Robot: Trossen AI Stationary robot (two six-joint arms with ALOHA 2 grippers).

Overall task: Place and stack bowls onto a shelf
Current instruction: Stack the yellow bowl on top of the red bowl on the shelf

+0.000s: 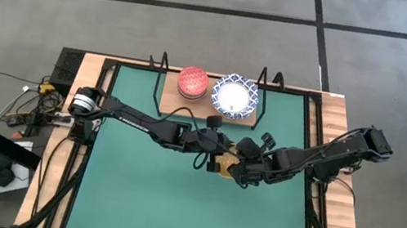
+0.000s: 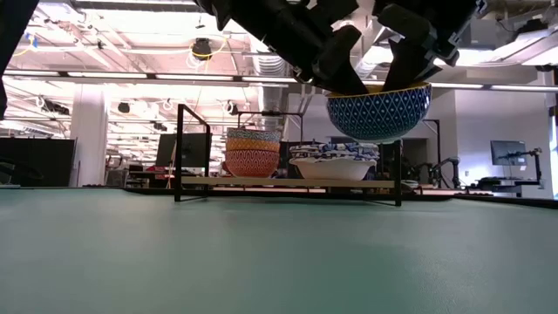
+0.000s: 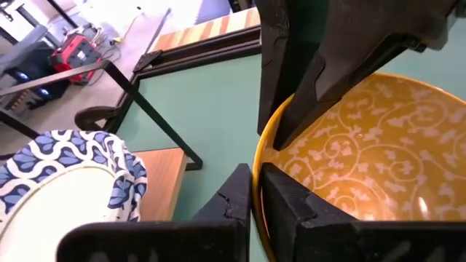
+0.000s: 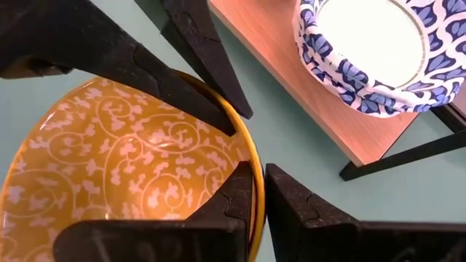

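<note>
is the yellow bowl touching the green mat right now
Apart. The low view shows the yellow bowl hanging clear above the green mat, with open background between them, while both grippers pinch its rim.

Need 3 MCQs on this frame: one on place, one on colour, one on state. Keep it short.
1. Where is the yellow bowl?
A. on the shelf
B. held above the mat
C. on the floor

2. What colour is that bowl outside?
A. blue with a white pattern
B. red
C. plain green

3. How is the bowl gripped?
A. by no gripper
B. by the left gripper only
C. by both grippers at the rim

Answers:
1 B: the low view shows it hanging clear of the mat, short of the shelf.
2 A: the low view shows its blue patterned outside.
3 C: the left gripper and the right gripper each pinch the rim, and each wrist view shows the other arm's fingers on it too.
</note>
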